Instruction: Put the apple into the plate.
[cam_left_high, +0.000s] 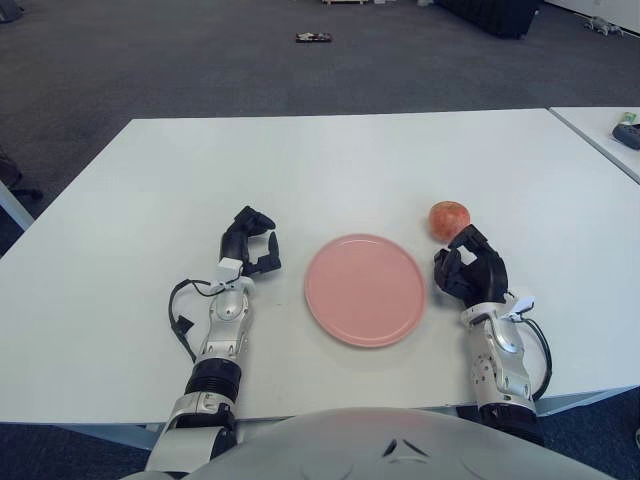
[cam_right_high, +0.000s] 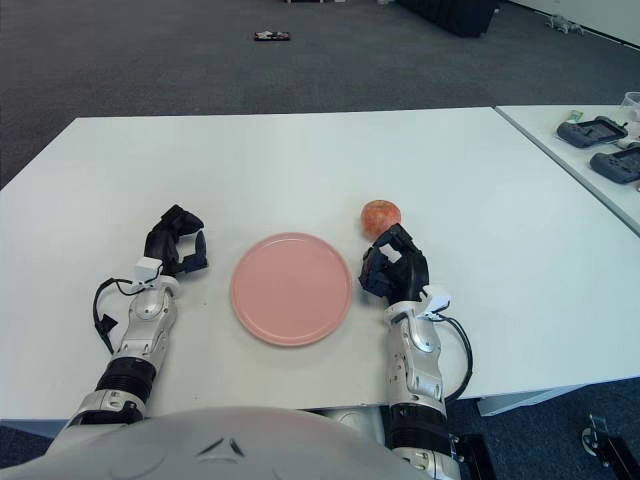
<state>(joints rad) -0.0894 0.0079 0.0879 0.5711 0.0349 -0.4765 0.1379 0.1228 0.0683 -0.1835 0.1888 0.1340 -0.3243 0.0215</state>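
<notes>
White laminate covered the big table (cam_left_high: 330, 170), which filled most of the view, with dark grey carpet (cam_left_high: 200, 60) beyond its far edge. A second white table (cam_right_high: 580, 160) stood just to the right, carrying two dark handheld devices (cam_right_high: 600, 130), possibly controllers. Near the middle of the main table lay the round pink plate (cam_left_high: 366, 289), with nothing on it. Left of the plate was the left hand (cam_left_high: 249, 243), its black fingers loosely curled and holding nothing. Right of the plate was the right hand (cam_left_high: 470, 270), fingers bent but not closed around anything. The red-orange apple (cam_left_high: 449, 219) sat on the tabletop just beyond those fingertips, to the far right of the plate and outside it; whether the fingers touched it was hard to tell.
</notes>
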